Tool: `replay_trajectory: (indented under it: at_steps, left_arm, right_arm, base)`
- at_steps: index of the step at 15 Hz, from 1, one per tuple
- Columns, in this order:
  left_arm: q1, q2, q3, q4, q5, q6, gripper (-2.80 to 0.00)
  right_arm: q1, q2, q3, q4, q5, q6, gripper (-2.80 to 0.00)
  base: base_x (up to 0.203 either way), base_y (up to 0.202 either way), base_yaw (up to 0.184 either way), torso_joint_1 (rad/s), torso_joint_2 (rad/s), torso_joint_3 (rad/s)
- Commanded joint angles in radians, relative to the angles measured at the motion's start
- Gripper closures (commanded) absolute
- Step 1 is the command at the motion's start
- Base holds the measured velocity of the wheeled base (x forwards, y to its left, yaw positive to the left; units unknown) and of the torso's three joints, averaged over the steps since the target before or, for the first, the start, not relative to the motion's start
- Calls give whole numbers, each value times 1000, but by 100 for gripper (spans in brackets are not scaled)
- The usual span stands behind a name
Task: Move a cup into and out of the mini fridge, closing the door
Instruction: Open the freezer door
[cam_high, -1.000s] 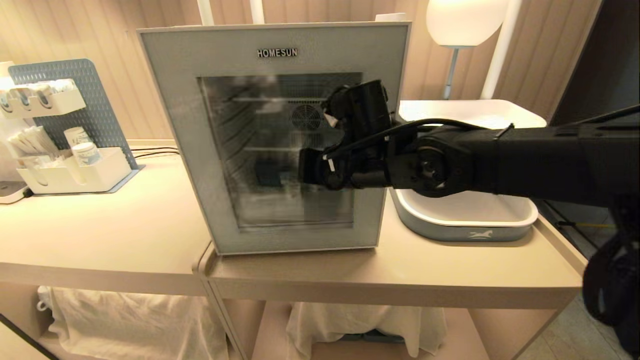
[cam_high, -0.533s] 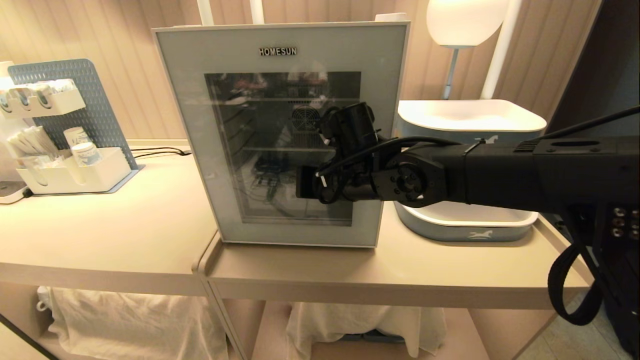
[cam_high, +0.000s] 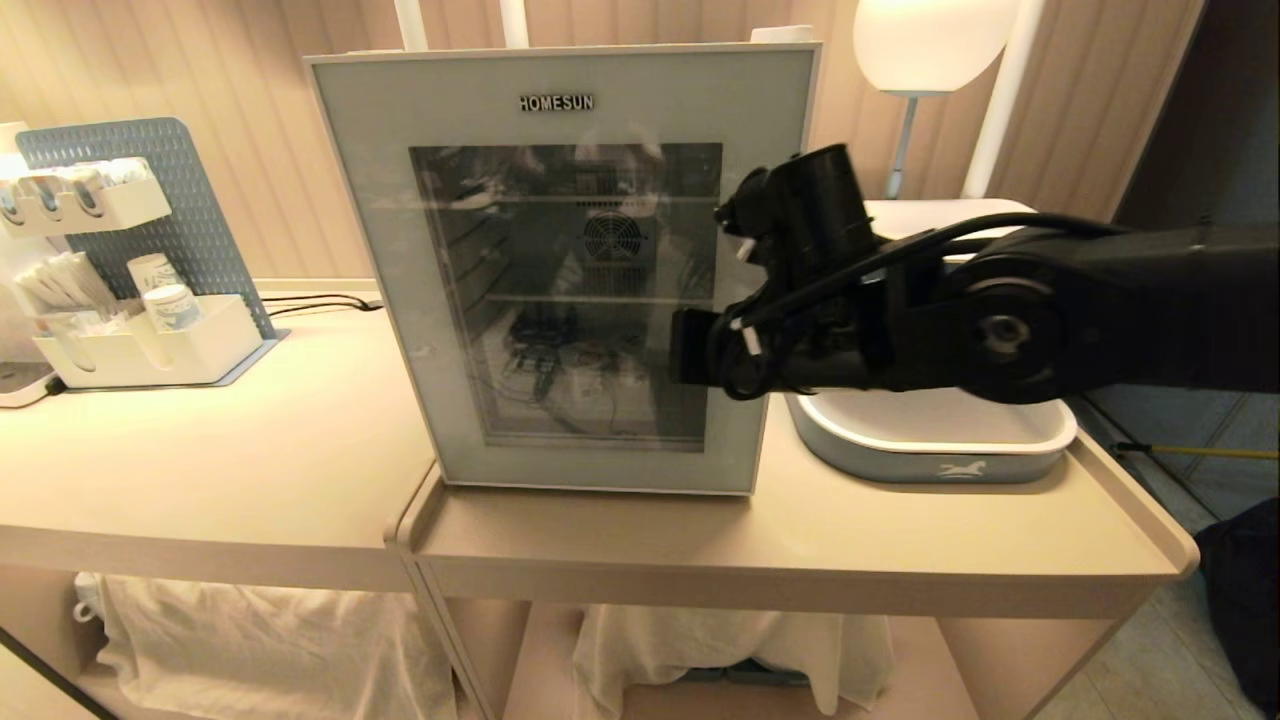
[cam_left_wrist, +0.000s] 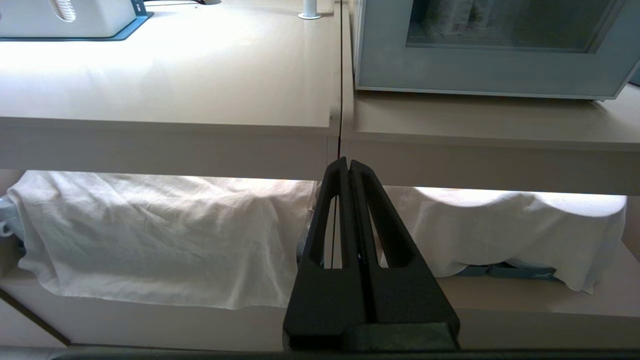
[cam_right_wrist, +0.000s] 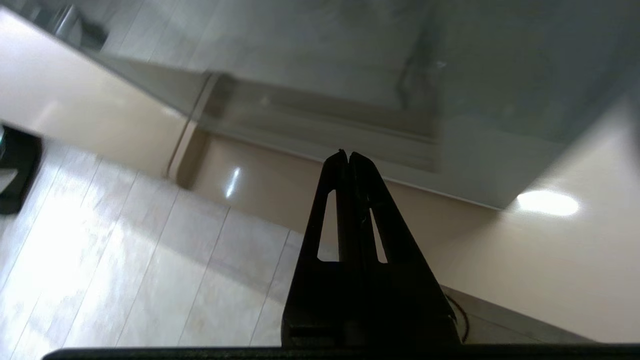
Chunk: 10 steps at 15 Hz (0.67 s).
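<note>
Right tool (cam_right_wrist: 348, 156), pressed shut and empty, hovers before the closed door (cam_high: 560, 120).

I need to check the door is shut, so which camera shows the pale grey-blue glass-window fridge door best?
The head view: the whole pale grey-blue glass-window fridge door shows, lying flush. The left wrist view catches only its bottom edge; the right wrist view only a blurred lower corner.

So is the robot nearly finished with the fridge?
Nearly, it seems. The door sits flat against the mini fridge, so closing looks done. The right gripper, fingers shut and empty, hangs in front of the door. The left gripper is parked low by the table edge, also shut. Cups show in the white organiser, but I cannot tell where the moved one ended up.
</note>
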Motion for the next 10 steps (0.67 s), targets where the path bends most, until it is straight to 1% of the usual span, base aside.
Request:
replay_trajectory:
  at_steps: [1,3,5,6,8,10]
  left_arm:
    - [0,2,1,0,0,-1,0]
    - [0,2,-1,0,0,-1,0]
    - [0,2,-1,-1,0,-1,0]
    - [0,2,-1,0,0,-1,0]
    - [0,2,1,0,0,-1,0]
    - [0,2,0,-1,0,-1,0]
  right_arm:
    - [-37,-284,132,11,-76,13,0]
    - [-64,-499,225,56,-194,45,0]
    - [-88,-719,301,146,-360,92,0]
    - [-132,-813,337,184,-421,109,0]
    - [-309,-969,419,237,-496,138,0]
    - [-465,-1135,566,248,-533,156,0]
  base:
    - [0,0,0,0,0,0]
    - [0,0,0,0,0,0]
    - [0,0,0,0,0,0]
    - [0,0,0,0,0,0]
    - [0,0,0,0,0,0]
    - [0,0,0,0,0,0]
